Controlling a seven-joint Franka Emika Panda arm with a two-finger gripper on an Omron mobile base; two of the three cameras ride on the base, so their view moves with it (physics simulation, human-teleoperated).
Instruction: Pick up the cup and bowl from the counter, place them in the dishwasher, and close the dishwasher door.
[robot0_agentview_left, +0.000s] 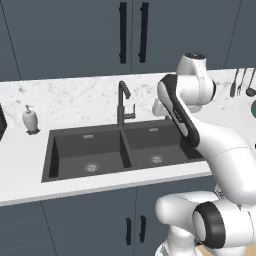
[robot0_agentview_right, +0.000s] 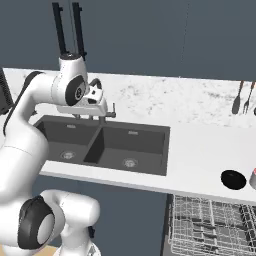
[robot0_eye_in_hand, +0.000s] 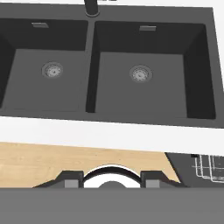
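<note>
So nearest to the camera, in the lower right of the right base view, the dishwasher (robot0_agentview_right: 210, 227) has its silver wire rack pulled out under the edge of the surface (robot0_agentview_right: 200, 155). Its corner also peeks in at the lower right of the hand view, next to a strip of wooden floor (robot0_eye_in_hand: 65, 159).

Just above that rack, the bowl (robot0_agentview_right: 233, 179) sits on the white surface near its front edge, black all over and upright. Right beside it, at the very right border of the frame, a sliver of the cup (robot0_agentview_right: 253, 178) is visible, reddish and mostly cut off, so it's hard to say whether the two touch.

Moving further back, the dark double sink (robot0_agentview_left: 120, 152) takes up the middle of the left base view, with the black faucet (robot0_agentview_left: 122, 102) rising behind its divider. The tool (robot0_eye_in_hand: 112, 180) hangs over the sink area, well apart from the bowl and cup. In the hand view its two dark tips stand apart with nothing between them, so it's open and empty.

Farther still, a white soap dispenser (robot0_agentview_left: 30, 120) stands at the left of the left base view, and some utensils (robot0_agentview_right: 242, 100) hang by the back wall at the right.
</note>
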